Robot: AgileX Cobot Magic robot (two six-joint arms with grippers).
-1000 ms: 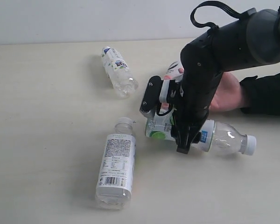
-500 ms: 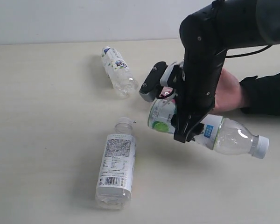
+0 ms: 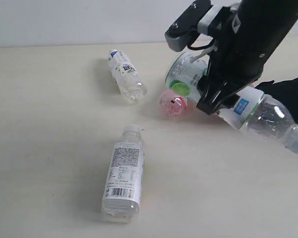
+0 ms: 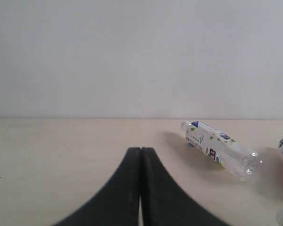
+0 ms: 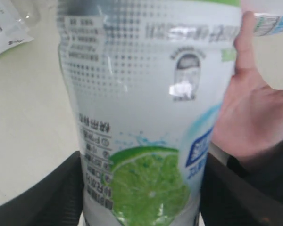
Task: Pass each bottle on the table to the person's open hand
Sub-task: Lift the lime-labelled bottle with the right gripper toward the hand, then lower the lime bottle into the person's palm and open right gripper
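On the desk (image 3: 49, 148) lie a barcoded white-label bottle (image 3: 122, 176), a green-and-white bottle (image 3: 123, 73) and a pink bottle (image 3: 173, 103). Left fingers (image 4: 127, 188) are pressed together. Right fingers (image 5: 47, 197) pinch the lime-label bottle (image 3: 241, 106) aloft, with the open hand (image 5: 247, 117) just behind; its small print is unreadable.

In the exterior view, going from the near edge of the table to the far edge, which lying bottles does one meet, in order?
white-label bottle → pink bottle → small green-and-white bottle. The lime-label bottle, held in the right gripper, is left out.
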